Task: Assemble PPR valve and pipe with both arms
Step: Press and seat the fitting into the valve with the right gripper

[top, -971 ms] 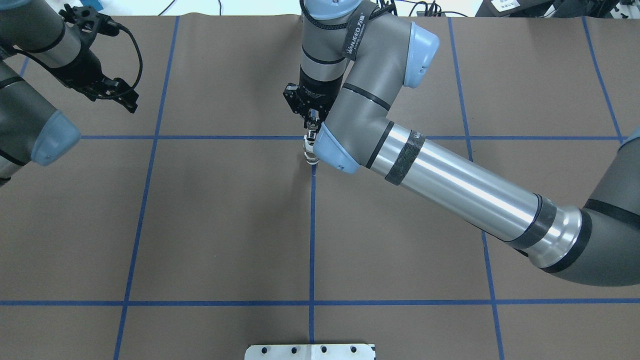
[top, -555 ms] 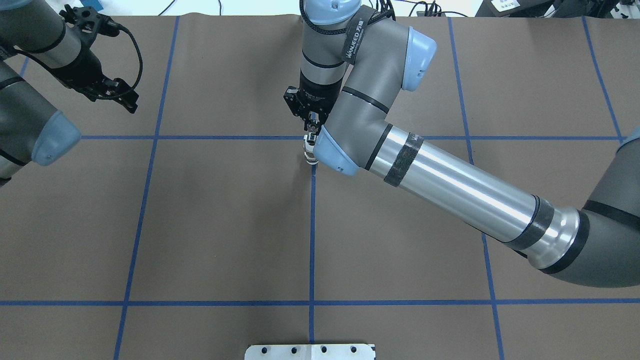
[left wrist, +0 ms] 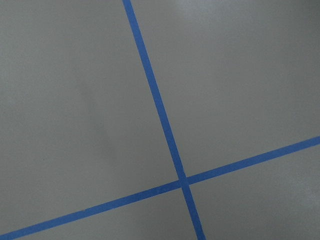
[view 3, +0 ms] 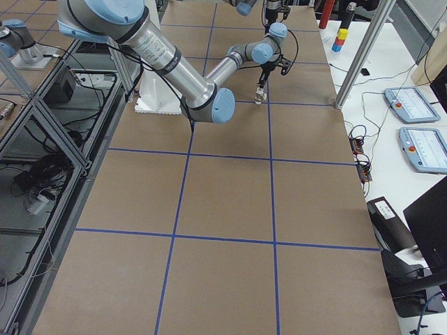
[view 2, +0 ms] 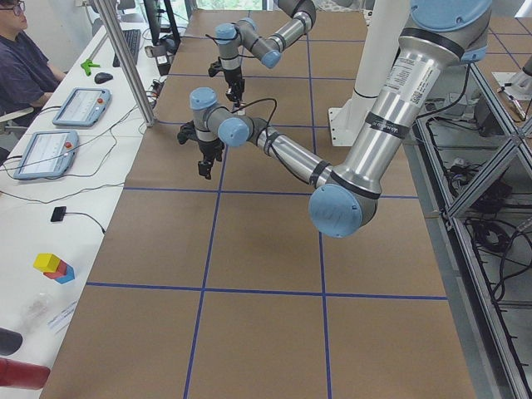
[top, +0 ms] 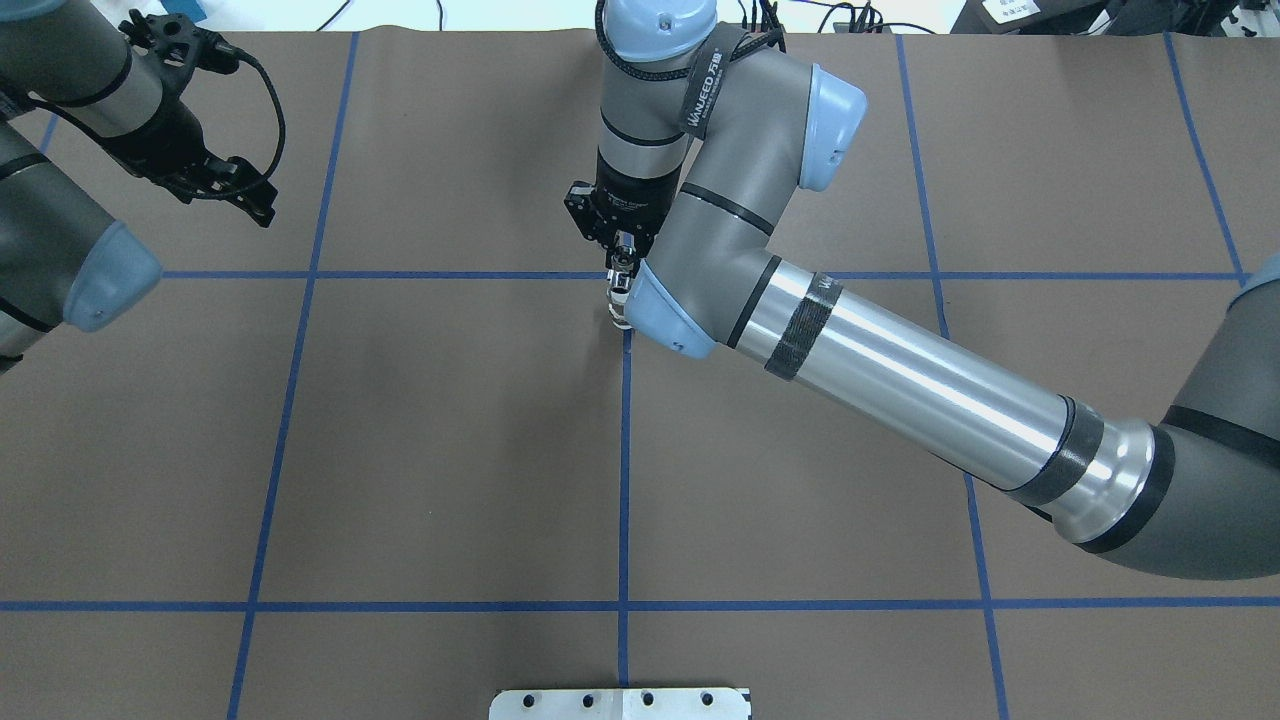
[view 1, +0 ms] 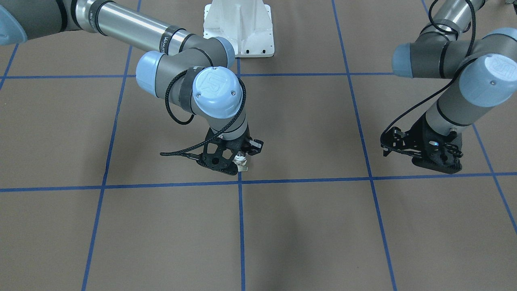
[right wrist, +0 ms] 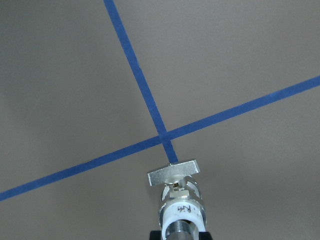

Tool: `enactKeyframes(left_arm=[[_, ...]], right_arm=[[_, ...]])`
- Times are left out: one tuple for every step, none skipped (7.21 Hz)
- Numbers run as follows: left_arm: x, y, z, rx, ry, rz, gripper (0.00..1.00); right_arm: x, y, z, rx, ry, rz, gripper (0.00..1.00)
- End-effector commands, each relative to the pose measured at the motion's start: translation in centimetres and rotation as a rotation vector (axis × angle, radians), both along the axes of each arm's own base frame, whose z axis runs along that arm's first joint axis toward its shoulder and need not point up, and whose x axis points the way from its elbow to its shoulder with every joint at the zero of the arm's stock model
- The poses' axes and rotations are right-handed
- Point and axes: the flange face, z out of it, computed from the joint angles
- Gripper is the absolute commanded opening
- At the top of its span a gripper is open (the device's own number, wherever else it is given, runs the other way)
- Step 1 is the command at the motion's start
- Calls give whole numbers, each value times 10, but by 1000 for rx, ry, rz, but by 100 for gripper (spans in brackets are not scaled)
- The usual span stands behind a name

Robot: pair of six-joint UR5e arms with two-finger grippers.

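My right arm (top: 900,375) reaches to the table's middle. Its gripper (top: 622,250) is shut on a small white PPR valve (top: 619,300) with metal fittings, held just above a blue tape crossing. The right wrist view shows the valve (right wrist: 180,205) pointing away, its flat metal handle (right wrist: 173,173) at the tip. It also shows in the front view (view 1: 242,161). No separate pipe shows. My left arm (top: 60,230) is at the far left; its gripper (top: 255,195) is open and empty above the table.
Brown mat with a blue tape grid (top: 624,450). The white bolted pedestal (view 1: 238,28) stands at the robot's side. An operator's desk with tablets (view 2: 75,106) and coloured blocks (view 2: 54,266) runs along the far edge.
My right arm has shifted slightly, its elbow and wrist a little to the left, the valve still in its grip. The left arm has not moved.
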Motion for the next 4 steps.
enactKeyframes(left_arm=[[0, 0, 0, -1, 0, 0, 100], [0, 0, -1, 2, 2, 0, 100], [0, 0, -1, 2, 2, 0, 100], [0, 0, -1, 1, 0, 0, 100]], right_arm=[[0, -1, 5, -2, 4, -1, 0], [0, -1, 8, -3, 8, -3, 0], [0, -1, 7, -3, 7, -2, 0], [-1, 0, 7, -3, 7, -3, 0]])
